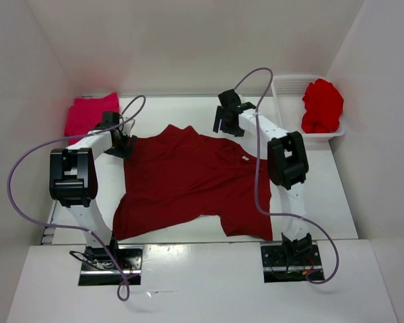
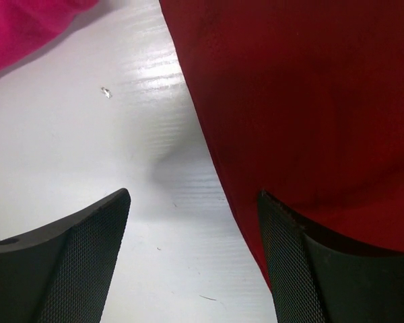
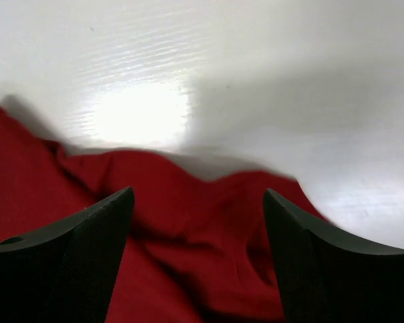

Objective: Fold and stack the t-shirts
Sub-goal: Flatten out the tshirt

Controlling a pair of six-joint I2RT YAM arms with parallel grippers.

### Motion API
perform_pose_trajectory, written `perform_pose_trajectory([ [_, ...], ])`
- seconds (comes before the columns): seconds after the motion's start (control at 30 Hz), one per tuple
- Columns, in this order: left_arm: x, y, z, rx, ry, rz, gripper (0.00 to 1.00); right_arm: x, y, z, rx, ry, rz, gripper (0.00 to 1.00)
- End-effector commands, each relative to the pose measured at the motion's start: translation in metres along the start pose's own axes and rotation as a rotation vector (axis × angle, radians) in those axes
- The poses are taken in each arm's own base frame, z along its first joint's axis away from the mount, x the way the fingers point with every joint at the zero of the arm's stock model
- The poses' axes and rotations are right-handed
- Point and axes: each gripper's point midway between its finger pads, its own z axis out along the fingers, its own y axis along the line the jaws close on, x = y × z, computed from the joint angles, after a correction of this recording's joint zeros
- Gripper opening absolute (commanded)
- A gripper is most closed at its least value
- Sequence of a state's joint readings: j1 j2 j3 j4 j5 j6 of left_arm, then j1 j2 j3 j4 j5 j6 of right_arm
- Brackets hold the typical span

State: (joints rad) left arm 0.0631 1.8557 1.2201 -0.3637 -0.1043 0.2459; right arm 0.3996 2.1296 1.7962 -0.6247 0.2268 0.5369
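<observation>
Dark maroon t-shirt (image 1: 188,182) — spread open across the middle of the white table (image 1: 337,195), between the two arms. Rumpled along the far edge, one corner trailing toward the near right. Small pale tag (image 1: 244,159) on its right part, just beside the right arm.

Pinkish-crimson t-shirt (image 1: 91,113) — a compact pile at the far left corner of the table, near the maroon one but apart from it. Visible as a pink edge at the top left of the left wrist view.

Bright red t-shirt (image 1: 322,104) — bunched and unfolded inside the white mesh basket (image 1: 289,84) at the far right corner, well apart from the other two.

Left gripper (image 2: 195,202) — low at the far left edge of the maroon shirt, jaws spread wide. One finger (image 2: 87,256) over bare table, the other (image 2: 323,269) over the cloth edge. Nothing clamped.

Right gripper (image 3: 198,198) — at the far edge of the maroon shirt, near the collar. Jaws spread wide, crumpled cloth lying below and between the fingers, not pinched. Bare table beyond.
</observation>
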Motion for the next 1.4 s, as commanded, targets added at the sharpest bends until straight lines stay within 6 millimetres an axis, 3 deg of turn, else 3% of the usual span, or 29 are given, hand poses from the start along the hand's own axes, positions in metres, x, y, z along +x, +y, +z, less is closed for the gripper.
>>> perform_pose_trajectory([
  [0.0, -0.021, -0.005, -0.001, 0.058, -0.042, -0.064, 0.83, -0.006, 0.020, 0.007, -0.053, 0.021, -0.162, 0.82],
  [0.2, -0.006, -0.018, 0.014, 0.112, 0.014, -0.072, 0.82, 0.019, 0.025, 0.034, -0.097, 0.126, -0.270, 0.82],
  [0.37, 0.001, -0.033, 0.017, 0.149, 0.034, -0.053, 0.77, 0.038, 0.010, 0.046, -0.052, 0.157, -0.294, 0.83],
  [0.47, 0.014, -0.043, 0.032, 0.167, 0.082, -0.044, 0.64, 0.050, -0.016, 0.061, 0.082, 0.195, -0.308, 0.83],
  [0.53, 0.019, -0.045, 0.038, 0.174, 0.107, -0.043, 0.50, 0.056, -0.028, 0.073, 0.153, 0.212, -0.316, 0.83],
  [0.6, 0.018, -0.049, 0.038, 0.178, 0.106, -0.035, 0.38, 0.061, -0.032, 0.075, 0.171, 0.224, -0.313, 0.72],
  [0.63, 0.018, -0.049, 0.038, 0.178, 0.106, -0.035, 0.24, 0.060, -0.033, 0.076, 0.187, 0.214, -0.290, 0.64],
  [0.67, 0.021, -0.049, 0.040, 0.181, 0.114, -0.026, 0.18, 0.059, -0.035, 0.072, 0.198, 0.209, -0.274, 0.43],
  [0.73, 0.019, -0.044, 0.041, 0.155, 0.109, -0.015, 0.09, 0.042, -0.051, 0.071, 0.214, 0.178, -0.168, 0.22],
  [0.77, 0.011, -0.039, 0.040, 0.139, 0.090, -0.003, 0.06, 0.038, -0.058, 0.068, 0.217, 0.177, -0.126, 0.13],
  [0.8, 0.005, -0.040, 0.043, 0.130, 0.080, 0.006, 0.00, 0.028, -0.080, 0.072, 0.239, 0.165, -0.062, 0.00],
  [0.97, -0.029, -0.017, 0.048, 0.043, 0.020, 0.034, 0.00, -0.009, -0.124, 0.051, 0.276, 0.072, 0.130, 0.00],
  [1.0, -0.047, -0.014, 0.046, 0.025, -0.015, 0.039, 0.00, -0.008, -0.133, 0.049, 0.295, 0.072, 0.135, 0.00],
  [1.03, -0.055, -0.009, 0.046, 0.011, -0.027, 0.038, 0.00, -0.024, -0.139, 0.041, 0.309, 0.022, 0.163, 0.00],
  [1.2, -0.104, 0.012, 0.046, -0.059, -0.112, 0.035, 0.00, -0.047, -0.153, 0.030, 0.355, -0.057, 0.216, 0.00],
  [1.23, -0.106, 0.013, 0.051, -0.057, -0.105, 0.036, 0.00, -0.052, -0.151, 0.029, 0.350, -0.067, 0.219, 0.00],
  [1.27, -0.129, 0.021, 0.045, -0.082, -0.153, 0.029, 0.00, -0.062, -0.153, 0.026, 0.346, -0.089, 0.243, 0.00],
  [1.37, -0.140, 0.025, 0.052, -0.091, -0.153, 0.028, 0.00, -0.073, -0.157, 0.031, 0.365, -0.112, 0.272, 0.00],
])
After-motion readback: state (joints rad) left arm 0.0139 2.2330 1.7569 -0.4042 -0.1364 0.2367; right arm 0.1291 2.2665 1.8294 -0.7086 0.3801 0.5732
